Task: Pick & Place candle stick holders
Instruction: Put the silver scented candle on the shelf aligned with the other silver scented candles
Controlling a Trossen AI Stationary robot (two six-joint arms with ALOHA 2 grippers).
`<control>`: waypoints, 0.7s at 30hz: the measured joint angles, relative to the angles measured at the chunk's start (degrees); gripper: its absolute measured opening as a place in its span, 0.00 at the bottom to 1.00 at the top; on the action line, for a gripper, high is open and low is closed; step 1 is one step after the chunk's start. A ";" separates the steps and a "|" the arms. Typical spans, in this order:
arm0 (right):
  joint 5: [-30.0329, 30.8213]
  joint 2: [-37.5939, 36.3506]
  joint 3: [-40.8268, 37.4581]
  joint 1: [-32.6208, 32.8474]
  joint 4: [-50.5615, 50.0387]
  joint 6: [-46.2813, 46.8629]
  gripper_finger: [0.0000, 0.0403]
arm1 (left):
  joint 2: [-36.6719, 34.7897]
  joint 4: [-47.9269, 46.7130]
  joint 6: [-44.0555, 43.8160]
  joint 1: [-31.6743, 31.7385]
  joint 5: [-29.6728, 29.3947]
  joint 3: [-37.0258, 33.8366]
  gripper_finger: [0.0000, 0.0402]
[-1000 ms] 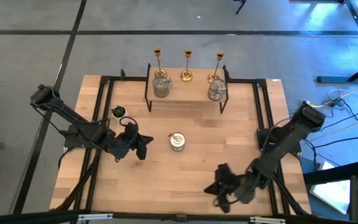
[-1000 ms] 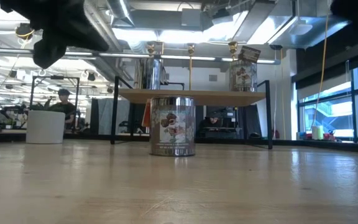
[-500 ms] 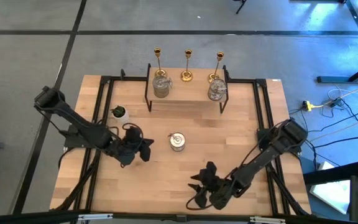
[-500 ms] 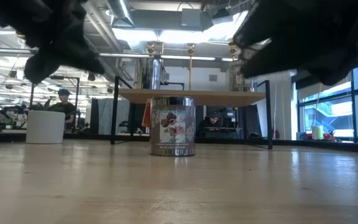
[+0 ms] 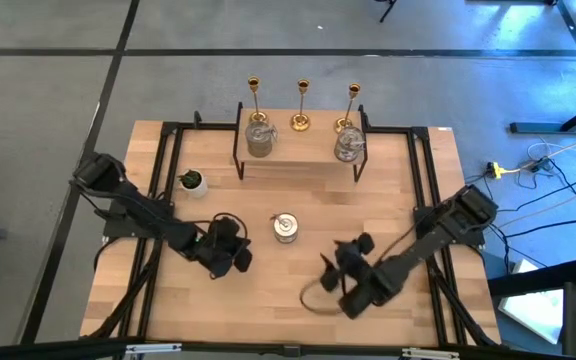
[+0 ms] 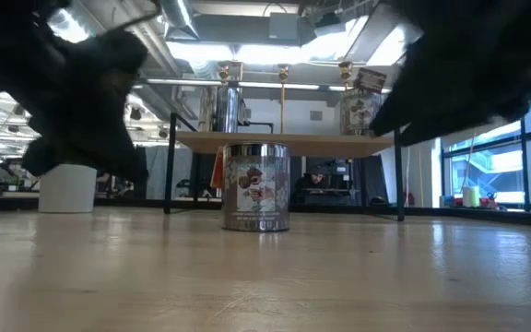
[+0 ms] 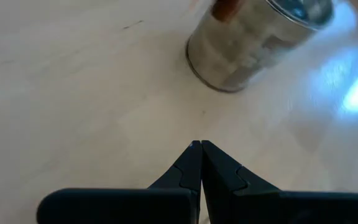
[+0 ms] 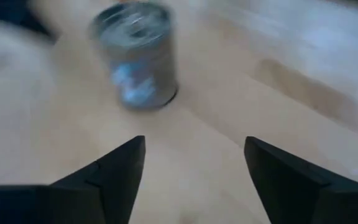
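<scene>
wooden table [image 5: 388, 190] | squat silvery metal can upright, mid-table | left claw [image 7: 201, 147] pressed together | right claw [image 8: 194, 149] spread

Overhead, table-level and both close wrist views, all sharing the silvery can [image 5: 285, 228] mid-table.

Both dark arms have closed in on the squat silvery metal can [image 5: 285, 228] standing alone at mid-table. The left gripper [image 5: 240, 256], fingers pressed together, has come down just short of the can, on its near-left side. The right gripper [image 5: 334, 268], fingers spread wide, has swung down and in from the table's front edge and turned toward the can, which now lies ahead of its open fingers [image 8: 114, 168]. In the low view, both arms now loom larger on either side of the holder.
</scene>
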 joint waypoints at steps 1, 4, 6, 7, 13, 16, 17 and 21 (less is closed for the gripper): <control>-0.02 0.55 0.00 -1.53 0.12 3.29 0.69 | 0.66 1.03 -0.52 0.83 0.39 0.00 0.00; -2.06 2.63 -0.21 -6.01 5.22 9.40 0.73 | 2.13 4.23 0.67 3.25 1.51 -0.02 0.00; -4.00 3.77 -0.19 -8.45 13.48 7.33 0.76 | 2.46 6.43 2.64 4.92 1.82 0.00 0.00; -4.72 4.35 -0.16 -9.32 17.58 4.82 0.77 | 2.46 6.92 3.14 5.65 1.75 0.00 0.00; -3.67 7.79 0.70 -11.86 39.14 -10.26 0.82 | 2.48 9.12 5.67 10.13 1.41 0.00 0.00; -3.41 10.32 2.42 -12.53 38.92 -12.02 0.82 | 2.50 11.99 9.43 12.83 2.86 -0.02 0.00; -3.42 11.34 2.76 -12.68 38.84 -12.27 0.82 | 2.50 13.49 11.21 13.82 3.63 -0.02 0.00; -3.90 14.92 3.69 -12.72 38.75 -10.20 0.82 | 2.50 17.82 16.41 17.85 7.52 0.00 0.00</control>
